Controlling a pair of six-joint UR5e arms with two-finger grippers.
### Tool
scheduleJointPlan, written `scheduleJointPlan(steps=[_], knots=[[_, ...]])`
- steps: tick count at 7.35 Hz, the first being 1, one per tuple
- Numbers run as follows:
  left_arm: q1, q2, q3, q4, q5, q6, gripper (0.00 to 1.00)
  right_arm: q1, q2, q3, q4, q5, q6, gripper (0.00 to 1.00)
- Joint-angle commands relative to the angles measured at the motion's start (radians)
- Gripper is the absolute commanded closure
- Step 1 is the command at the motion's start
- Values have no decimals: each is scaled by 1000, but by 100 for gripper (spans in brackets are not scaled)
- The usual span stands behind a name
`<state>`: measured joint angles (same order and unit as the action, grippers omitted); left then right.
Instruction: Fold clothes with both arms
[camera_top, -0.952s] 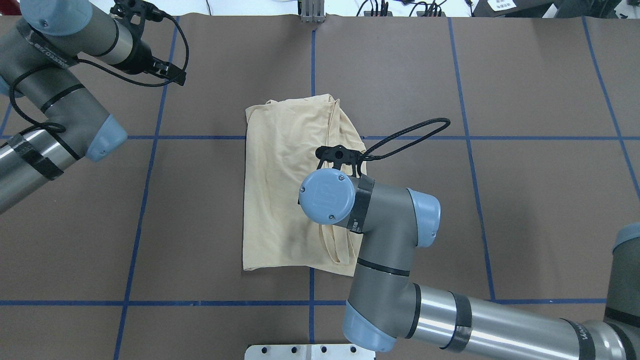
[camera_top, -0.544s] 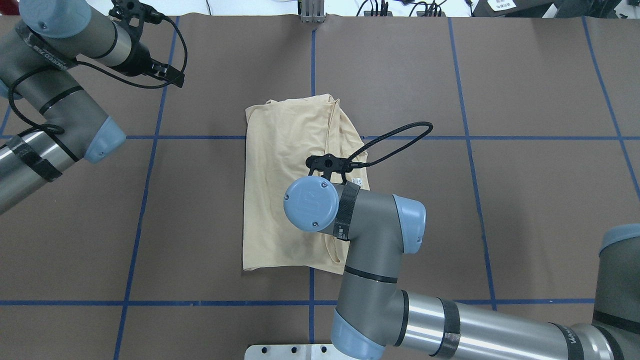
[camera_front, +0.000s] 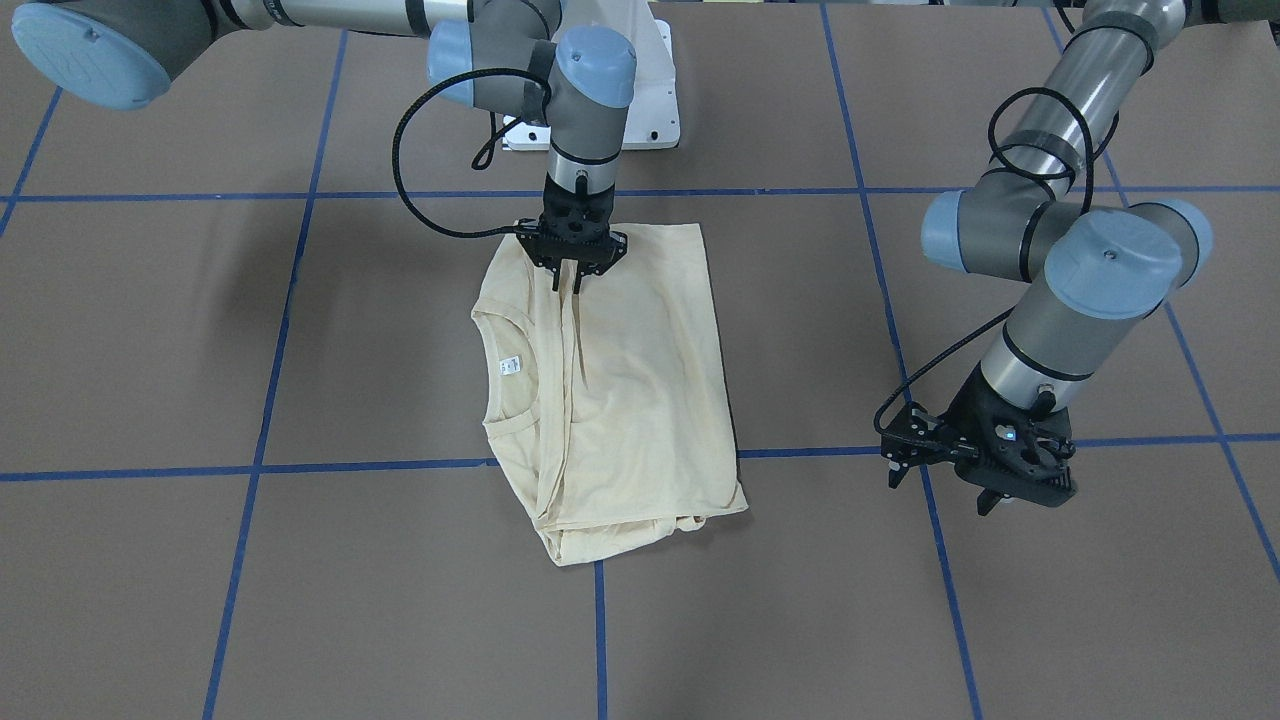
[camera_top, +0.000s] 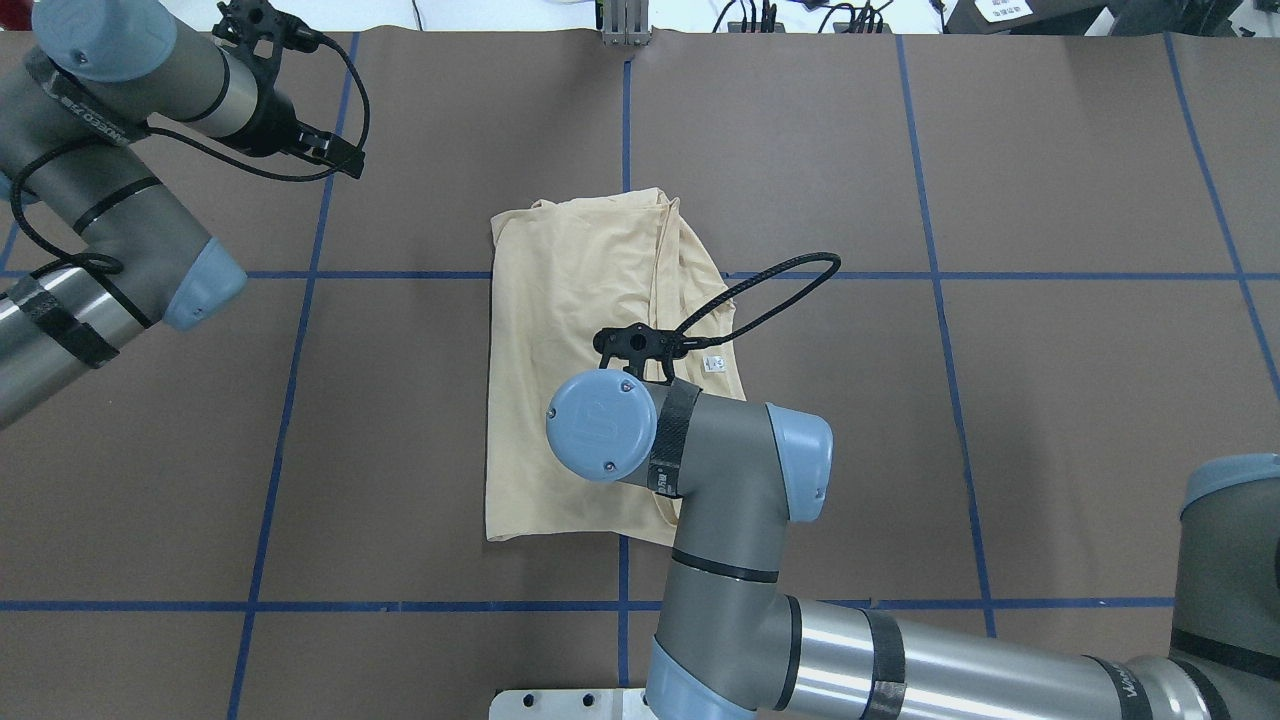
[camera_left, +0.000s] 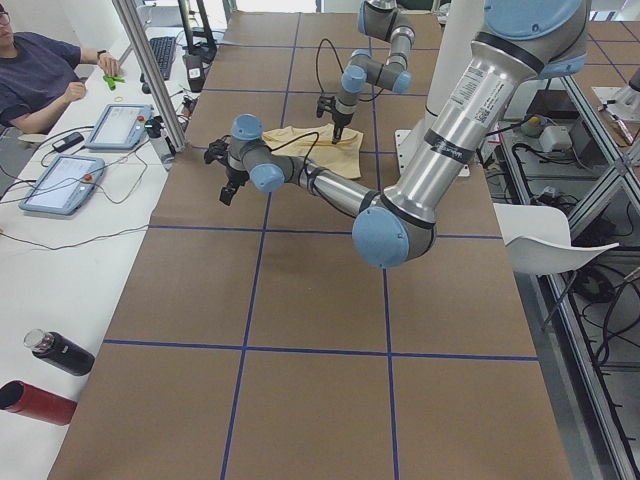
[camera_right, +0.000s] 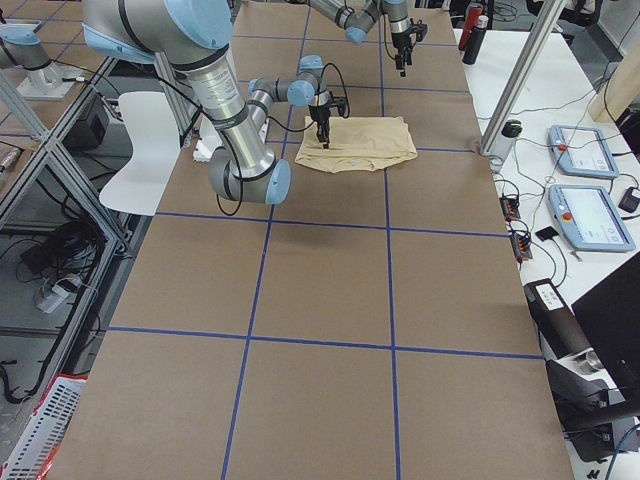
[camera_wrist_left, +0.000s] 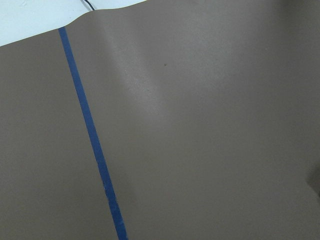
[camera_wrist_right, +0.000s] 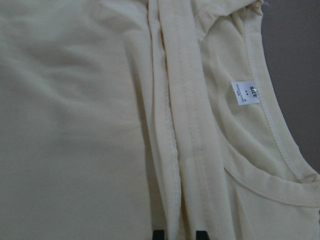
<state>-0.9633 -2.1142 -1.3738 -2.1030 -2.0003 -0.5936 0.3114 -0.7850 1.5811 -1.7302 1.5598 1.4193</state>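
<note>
The pale cream clothes (camera_front: 620, 400) lie folded in a tall rectangle at the table's middle (camera_top: 570, 300), the neck opening and its white label (camera_front: 510, 364) facing up. My right gripper (camera_front: 568, 283) points straight down over the shirt's edge nearest the robot base. In the right wrist view its fingertips (camera_wrist_right: 158, 234) stand slightly apart astride a folded seam strip (camera_wrist_right: 185, 150), and it is closing to pinch the strip. My left gripper (camera_front: 940, 492) hangs open above bare table well off to the shirt's side, far from the cloth (camera_top: 345, 160).
Blue tape lines (camera_wrist_left: 92, 145) grid the brown table cover. The white pedestal base (camera_front: 640, 100) stands just behind the shirt. In the exterior left view a side bench carries tablets (camera_left: 60, 180) and bottles (camera_left: 60, 352), and a seated person (camera_left: 30, 70) is beside it.
My right arm has slid left and toward the robot base over the shirt, uncovering the neck label. The shirt has not moved. The left arm has barely shifted.
</note>
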Motion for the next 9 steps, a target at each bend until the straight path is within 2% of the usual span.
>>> scheduleJointPlan(steps=[1,3,4,6,7,8,9], knots=[[0,0,1,0,0,0,0,-3,-2,-10,-2,-1,-23,67],[0,0,-1,0,0,0,0,-2,0,8,-55,-1,-72,100],[2,0,-1,0,0,0,0,8,-17,37,-66,-1,-103,100],[2,0,1,0,0,0,0,15,-147,175,-85,-6,-166,100],[2,0,-1,0,0,0,0,28,-186,203,-81,-9,-203,100],[2,0,-1,0,0,0,0,32,-198,197,-78,-14,-214,88],[2,0,-1,0,0,0,0,35,-206,197,-72,-17,-217,17]])
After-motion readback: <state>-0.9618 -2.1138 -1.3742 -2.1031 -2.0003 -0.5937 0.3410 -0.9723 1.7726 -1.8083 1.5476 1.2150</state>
